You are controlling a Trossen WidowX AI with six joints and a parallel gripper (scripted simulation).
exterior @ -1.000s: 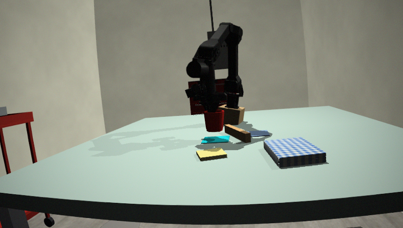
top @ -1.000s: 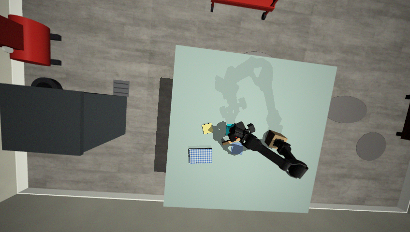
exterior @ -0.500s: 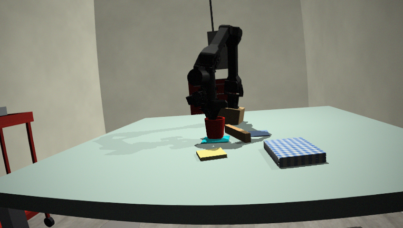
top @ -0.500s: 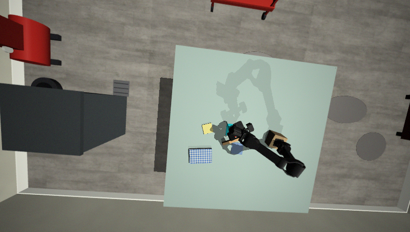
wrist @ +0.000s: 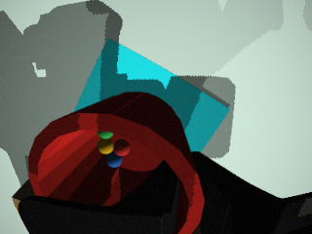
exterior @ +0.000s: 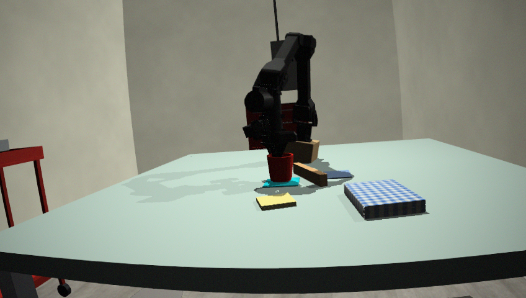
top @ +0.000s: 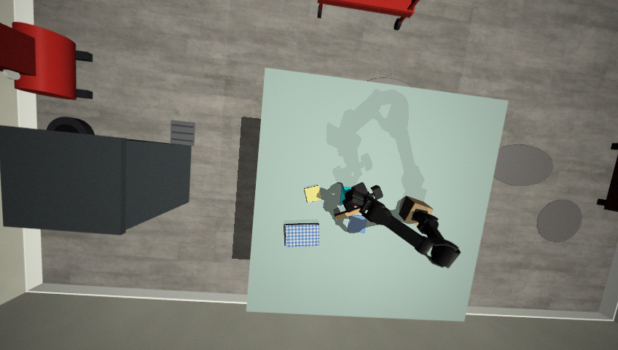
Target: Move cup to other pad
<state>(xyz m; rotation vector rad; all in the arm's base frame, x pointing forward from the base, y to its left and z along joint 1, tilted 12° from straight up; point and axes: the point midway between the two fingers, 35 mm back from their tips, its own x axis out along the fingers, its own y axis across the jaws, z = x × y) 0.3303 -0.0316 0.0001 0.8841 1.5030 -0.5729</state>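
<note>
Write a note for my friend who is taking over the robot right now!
Gripper: shut on the rim of the red cup.
Cup: upright, right at the turquoise pad; whether its base touches the pad cannot be told.
Marbles: all four visible ones sit in the cup's bottom, none spilled.
Blue pad: beyond the wooden block, bare.
Done: cup carried over to the turquoise pad.
Left: seat the whole base on the pad, open the gripper, lift the arm clear of everything.

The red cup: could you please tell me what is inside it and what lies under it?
Inside the cup, four marbles sit together: green, yellow, dark red, blue. Under it lies the cyan pad. The cup and the hand gripping its rim hide the pad's near part.
</note>
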